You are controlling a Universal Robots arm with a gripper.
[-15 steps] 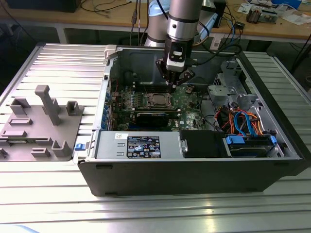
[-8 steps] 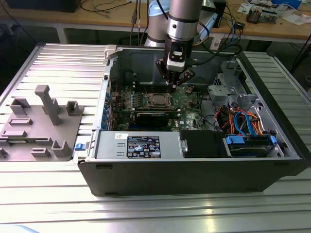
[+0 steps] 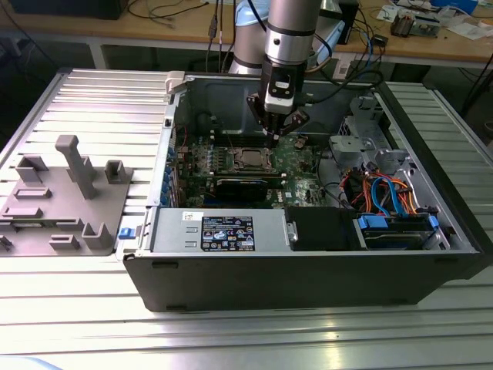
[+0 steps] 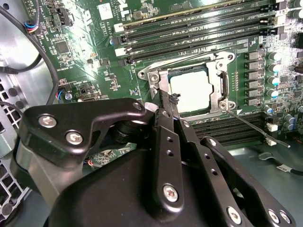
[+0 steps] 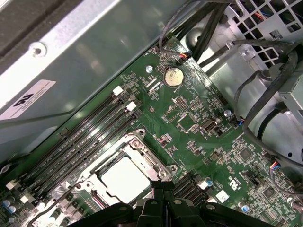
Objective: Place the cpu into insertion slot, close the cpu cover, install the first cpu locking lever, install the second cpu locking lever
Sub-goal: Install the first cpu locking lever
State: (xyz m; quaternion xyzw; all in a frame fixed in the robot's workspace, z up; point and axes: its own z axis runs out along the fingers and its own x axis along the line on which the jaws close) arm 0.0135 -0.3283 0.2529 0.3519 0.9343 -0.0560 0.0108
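Already the cpu (image 4: pixel 190 88) sits in the insertion slot (image 4: pixel 222 85) under the closed cpu cover (image 4: pixel 158 75), while the gripper (image 4: pixel 165 97), jaws together and empty, hovers at the socket's corner, one lever (image 4: pixel 258 127) seemingly unlatched.

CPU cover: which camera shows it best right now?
The second wrist view: the cpu cover lies flat around the chip, nearly the whole frame visible. The first wrist view catches it partly behind the claw. The exterior view shows it distantly.
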